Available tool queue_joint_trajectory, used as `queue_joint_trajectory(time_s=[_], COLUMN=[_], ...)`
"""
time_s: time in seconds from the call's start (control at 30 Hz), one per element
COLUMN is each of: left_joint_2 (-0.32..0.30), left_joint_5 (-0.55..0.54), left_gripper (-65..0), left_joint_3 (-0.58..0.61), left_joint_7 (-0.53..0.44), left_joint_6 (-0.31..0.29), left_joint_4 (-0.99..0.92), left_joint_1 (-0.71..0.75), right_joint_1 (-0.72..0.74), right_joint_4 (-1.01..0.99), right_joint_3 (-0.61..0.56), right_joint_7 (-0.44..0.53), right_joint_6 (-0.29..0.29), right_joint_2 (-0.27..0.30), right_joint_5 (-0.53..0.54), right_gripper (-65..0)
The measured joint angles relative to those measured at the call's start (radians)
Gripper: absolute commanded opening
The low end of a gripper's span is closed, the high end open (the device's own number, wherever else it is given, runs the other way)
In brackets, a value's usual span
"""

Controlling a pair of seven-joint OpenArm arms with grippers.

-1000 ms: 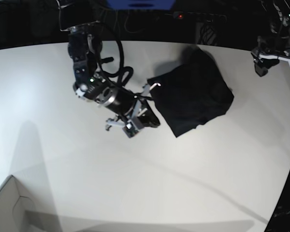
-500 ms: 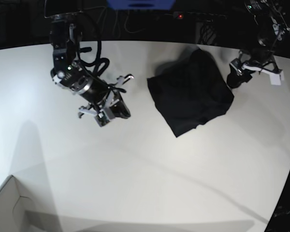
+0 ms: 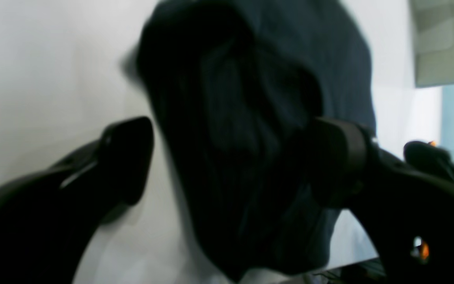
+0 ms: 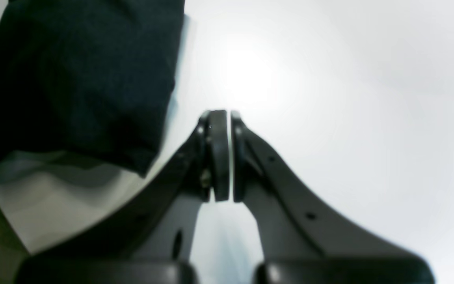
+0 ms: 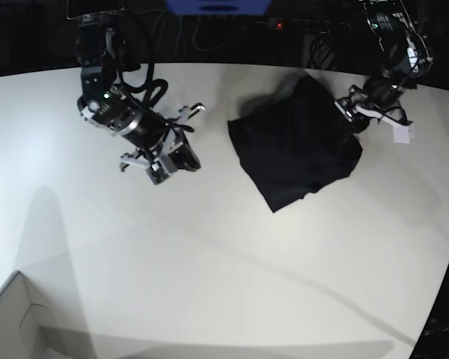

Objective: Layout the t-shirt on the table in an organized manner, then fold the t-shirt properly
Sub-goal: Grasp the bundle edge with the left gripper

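The black t-shirt [image 5: 295, 146] lies bunched in a rough folded heap on the white table [image 5: 209, 262], right of the middle at the back. My left gripper [image 5: 353, 118] is at the shirt's right edge. In the left wrist view it [image 3: 231, 157] is open, with the fingers [image 3: 126, 157] on either side of a raised fold of the shirt [image 3: 242, 98]. My right gripper [image 5: 181, 158] hovers over bare table left of the shirt. In the right wrist view it [image 4: 223, 154] is shut and empty, with the shirt [image 4: 73, 79] at the upper left.
A white box corner [image 5: 15, 321] sits at the front left. The table's curved far edge [image 5: 232, 66] runs just behind the shirt, with dark cables and equipment beyond. The table's right edge [image 5: 441, 284] is close to my left arm.
My right gripper has drawn back to the left, away from the shirt. My left arm has come in from the far right to the shirt's right edge. The shirt has not moved.
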Motion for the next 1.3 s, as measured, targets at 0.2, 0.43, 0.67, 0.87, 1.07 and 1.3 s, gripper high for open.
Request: queue_joint_trajectory(time_s=[0.2, 0.43, 0.67, 0.87, 1.07, 1.3], left_joint_2=[0.000, 0.010, 0.011, 0.009, -0.006, -0.051], left_joint_5=[-0.027, -0.061, -0.062, -0.037, -0.036, 0.013], left_gripper=[-6.1, -6.4, -16.2, -38.1, -39.1, -65.0], left_joint_3=[0.008, 0.087, 0.099, 0.100, 0.101, 0.208], left_joint_7=[-0.022, -0.061, -0.068, -0.027, -0.052, -0.069], left_joint_6=[-0.008, -0.034, -0.037, -0.037, -0.056, -0.043], left_joint_4=[-0.029, -0.092, -0.109, -0.160, -0.237, -0.250], left_joint_1=[-0.003, -0.021, -0.025, -0.051, -0.111, -0.134], right_joint_1=[-0.014, -0.010, -0.011, -0.015, -0.039, -0.077], right_joint_4=[0.000, 0.002, 0.065, 0.113, 0.151, 0.169], right_joint_3=[0.002, 0.001, 0.000, 0.021, 0.073, 0.142], right_joint_7=[-0.005, -0.056, -0.076, -0.077, -0.085, -0.087], right_joint_6=[0.000, 0.000, 0.000, 0.000, 0.000, 0.001], right_joint_2=[0.027, 0.027, 0.027, 0.024, 0.031, 0.030], right_joint_5=[-0.002, -0.001, 0.002, 0.003, -0.001, -0.003], right_gripper=[-65.0, -65.0, -65.0, -65.0, -65.0, -65.0])
